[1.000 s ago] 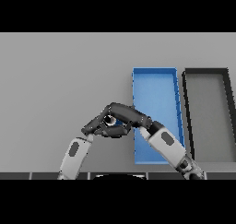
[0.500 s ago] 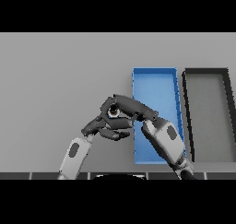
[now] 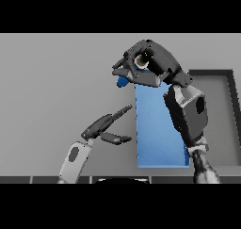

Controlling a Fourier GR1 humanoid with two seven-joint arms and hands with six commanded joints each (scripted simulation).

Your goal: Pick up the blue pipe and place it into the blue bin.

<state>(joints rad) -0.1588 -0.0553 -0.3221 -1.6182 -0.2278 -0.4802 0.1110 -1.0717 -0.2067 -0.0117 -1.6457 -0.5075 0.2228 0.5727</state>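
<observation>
Head view:

- A plain grey table (image 3: 52,82) is seen filling most of the scene; a strip of dark tiled floor shows beyond its near edge, at the bottom.
- No brand, label or writing is visible on the table, the bins or the robot.
- Two bins are counted. One blue bin (image 3: 157,129) lies lengthwise on the table, right of the middle, its floor and side walls the same bright blue.
- One dark bin (image 3: 221,110) is set just beside the blue one on its right; its rim is dark and its floor grey, and much of it is hidden by the right forearm.
- One blue pipe (image 3: 123,81) is counted. A short rounded blue end is shown, sticking out to the left under the right hand, above the table just beside the far left corner of the blue bin; the other end, pale and ring-like, shows within the right hand's grip.
- The right hand (image 3: 153,63) is raised over the far end of the blue bin, with its fingers and thumb curled round the pipe; the pipe is held off the table.
- The left hand (image 3: 106,126) is shown low, left of the blue bin, with fingers held straight and loosely spread, pointing towards the bin; nothing is held in it.
</observation>
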